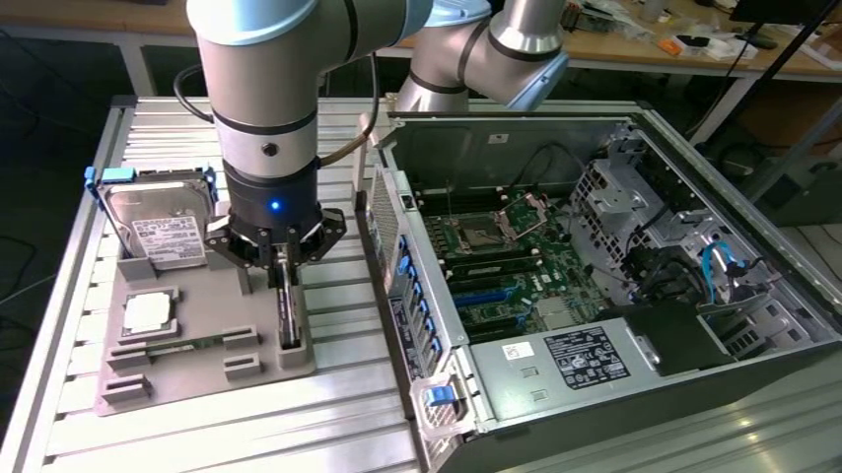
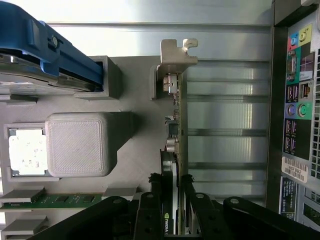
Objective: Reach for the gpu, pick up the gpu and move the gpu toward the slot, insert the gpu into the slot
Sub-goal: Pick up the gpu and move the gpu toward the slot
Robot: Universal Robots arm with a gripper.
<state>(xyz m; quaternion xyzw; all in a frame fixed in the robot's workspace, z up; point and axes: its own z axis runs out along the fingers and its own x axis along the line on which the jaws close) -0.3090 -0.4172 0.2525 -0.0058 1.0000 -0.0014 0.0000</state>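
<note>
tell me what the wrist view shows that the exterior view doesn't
Wrist view: the case's rear port panel with coloured jacks, and the gpu edge-on, its bracket hook clear, clamped between the gripper fingers. Exterior view: the open case's green motherboard with the blue slot, and the arm. Both: gpu standing in the grey holder, hard drive, processor chip.
</note>
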